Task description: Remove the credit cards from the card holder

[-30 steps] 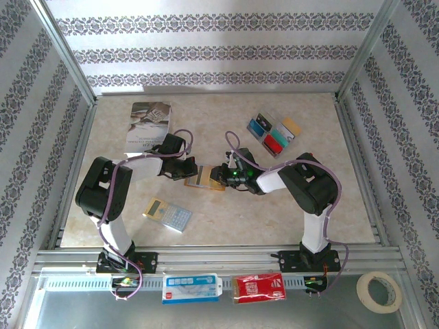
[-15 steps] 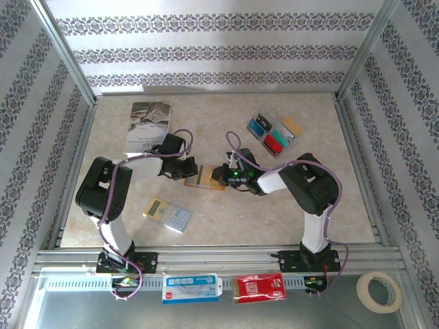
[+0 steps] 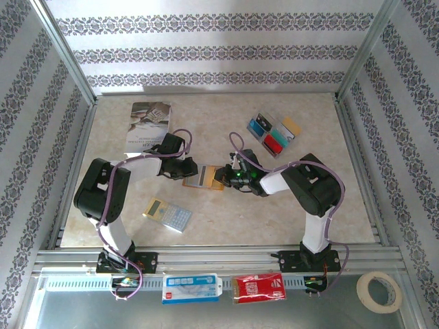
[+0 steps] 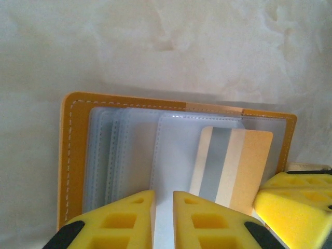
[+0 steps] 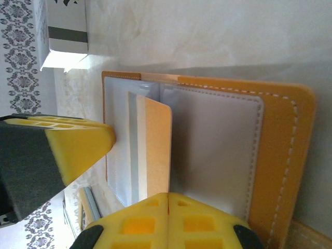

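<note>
Open card holder (image 3: 203, 179) flat on the worktop (image 3: 288, 205), one gold card (image 5: 154, 150) partly out of it.
We see the left hand (image 4: 163, 196) closed to a narrow gap on the near edge of the holder's clear sleeves (image 4: 135, 155). The right hand (image 5: 140, 167) is nearly shut. It is at the end of the gold card, which has a grey stripe and sticks out of a sleeve. More loose cards (image 3: 274, 133) lie well apart from the card holder, beyond its right side.
</note>
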Tool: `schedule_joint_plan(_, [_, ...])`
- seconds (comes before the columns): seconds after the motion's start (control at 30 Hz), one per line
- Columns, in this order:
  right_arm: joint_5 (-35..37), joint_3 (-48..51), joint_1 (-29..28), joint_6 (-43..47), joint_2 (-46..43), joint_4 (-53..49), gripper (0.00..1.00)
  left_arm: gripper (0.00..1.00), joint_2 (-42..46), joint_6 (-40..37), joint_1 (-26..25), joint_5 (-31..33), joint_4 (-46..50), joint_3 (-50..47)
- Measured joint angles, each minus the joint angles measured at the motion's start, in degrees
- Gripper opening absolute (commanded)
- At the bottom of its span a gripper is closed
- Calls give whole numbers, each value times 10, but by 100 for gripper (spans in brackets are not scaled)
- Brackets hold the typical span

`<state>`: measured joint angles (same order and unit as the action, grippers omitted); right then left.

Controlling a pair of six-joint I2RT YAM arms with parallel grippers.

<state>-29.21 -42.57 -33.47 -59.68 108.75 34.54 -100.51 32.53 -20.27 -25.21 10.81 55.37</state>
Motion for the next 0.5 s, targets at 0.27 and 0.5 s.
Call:
schedule_joint_plan(0.27, [0, -6, 0, -4, 0, -8, 0, 19, 38, -10, -7, -25, 6, 9])
schedule_joint_plan(0.5, [0, -9, 0, -4, 0, -11, 0, 10, -3, -9, -22, -32, 5, 23])
